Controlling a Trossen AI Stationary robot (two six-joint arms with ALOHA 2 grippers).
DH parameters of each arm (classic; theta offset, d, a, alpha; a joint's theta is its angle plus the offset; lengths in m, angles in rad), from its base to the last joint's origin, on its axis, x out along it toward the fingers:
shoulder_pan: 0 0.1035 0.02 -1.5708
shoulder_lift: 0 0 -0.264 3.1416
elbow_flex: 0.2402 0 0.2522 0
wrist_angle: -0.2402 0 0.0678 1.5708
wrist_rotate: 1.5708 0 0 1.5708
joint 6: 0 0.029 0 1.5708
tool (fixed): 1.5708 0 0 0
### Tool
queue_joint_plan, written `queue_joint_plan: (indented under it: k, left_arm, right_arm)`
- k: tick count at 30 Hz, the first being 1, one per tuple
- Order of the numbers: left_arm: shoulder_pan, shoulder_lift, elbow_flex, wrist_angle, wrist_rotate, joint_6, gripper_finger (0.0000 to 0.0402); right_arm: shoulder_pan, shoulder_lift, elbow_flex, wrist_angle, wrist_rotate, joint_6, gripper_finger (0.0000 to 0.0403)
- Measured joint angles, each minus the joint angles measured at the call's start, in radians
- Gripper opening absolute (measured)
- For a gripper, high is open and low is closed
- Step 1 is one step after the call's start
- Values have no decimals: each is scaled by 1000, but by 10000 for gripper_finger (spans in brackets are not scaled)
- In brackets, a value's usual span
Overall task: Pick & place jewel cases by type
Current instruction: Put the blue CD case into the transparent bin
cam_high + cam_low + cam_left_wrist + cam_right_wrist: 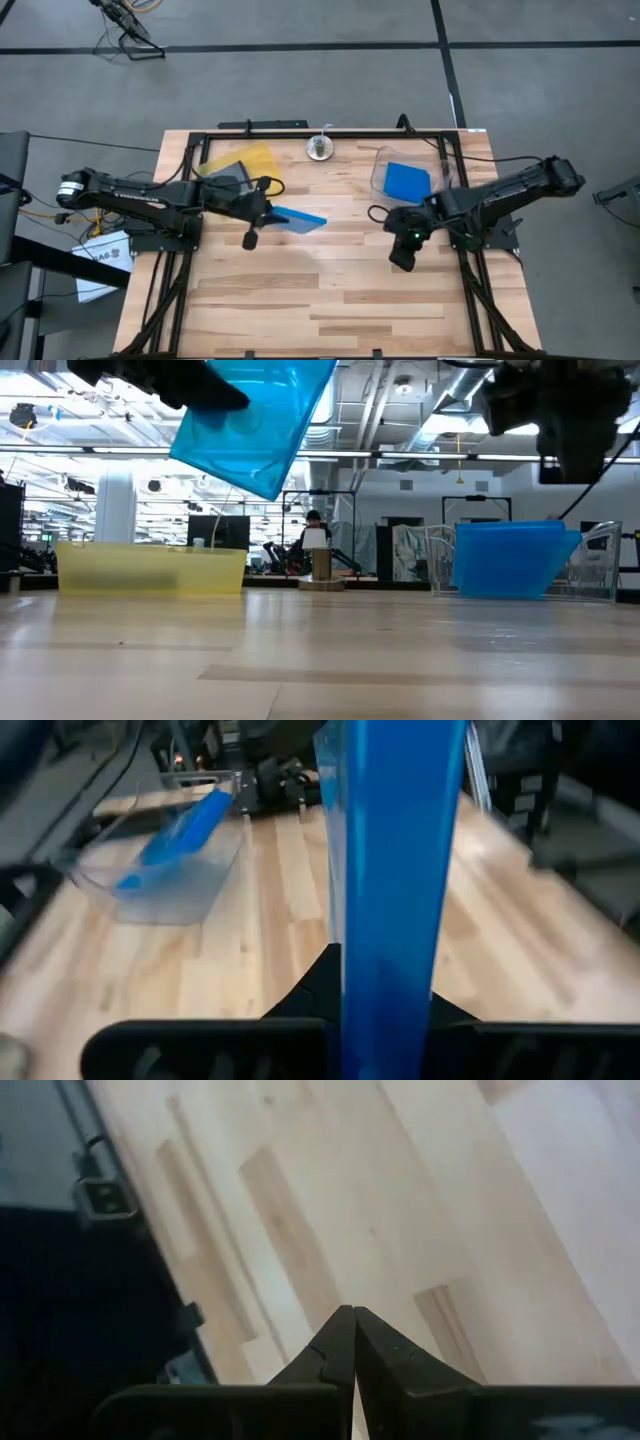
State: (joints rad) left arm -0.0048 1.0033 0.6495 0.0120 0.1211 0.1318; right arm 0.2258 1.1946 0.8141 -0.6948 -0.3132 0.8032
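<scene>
A: High view first. Why is the blue jewel case (300, 218) up in the air over the worktop (330, 300)?

B: The left tool (268, 208) is clamped on one edge of it, so the case juts out past the fingertips toward the middle of the worktop. My guess is it is being carried to the clear bin (384, 160), where another blue case (406, 182) already lies. The yellow tray (245, 160) sits behind the left arm with a smoky grey case (228, 178) at it, which fits sorting by type

A: And the right tool (402, 258)?

B: It hangs near the worktop's right side, well apart from the carried case, and looks like it is waiting

A: Low view?

B: The carried case (255, 420) hangs tilted, clear of the wood, with the dark tool at its upper corner. The yellow tray (150, 568) is far left, the bin (600, 565) with its blue case (510, 560) far right; a person sits in the room beyond

A: Left wrist view?

B: The case (395, 870) stands edge-on between the tool's fingers, pinched tight. The bin (165, 870) lies ahead and to one side

A: Right wrist view?

B: The right tool's (353, 1342) fingers are pressed together on nothing, with bare wood (400, 1200) below
</scene>
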Motion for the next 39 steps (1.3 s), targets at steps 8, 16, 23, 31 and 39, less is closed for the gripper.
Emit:
queue_joint_plan:
  k: [8,16,23,31,39]
  left_arm:
    - [0,-5,0,-19,2,191,0]
    - [0,-5,0,-38,5,184,1]
    - [0,-5,0,2,16,2,4]
    - [-1,-5,0,115,-4,-532,2]
    - [-1,-4,0,142,-120,-967,2]
  right_arm:
    - [73,-20,-50,11,54,170,0]
    - [88,-19,-50,81,59,224,0]
    - [86,-19,-50,126,98,245,0]
    - [86,-18,-49,204,139,305,0]
    - [86,-11,-49,250,139,347,0]
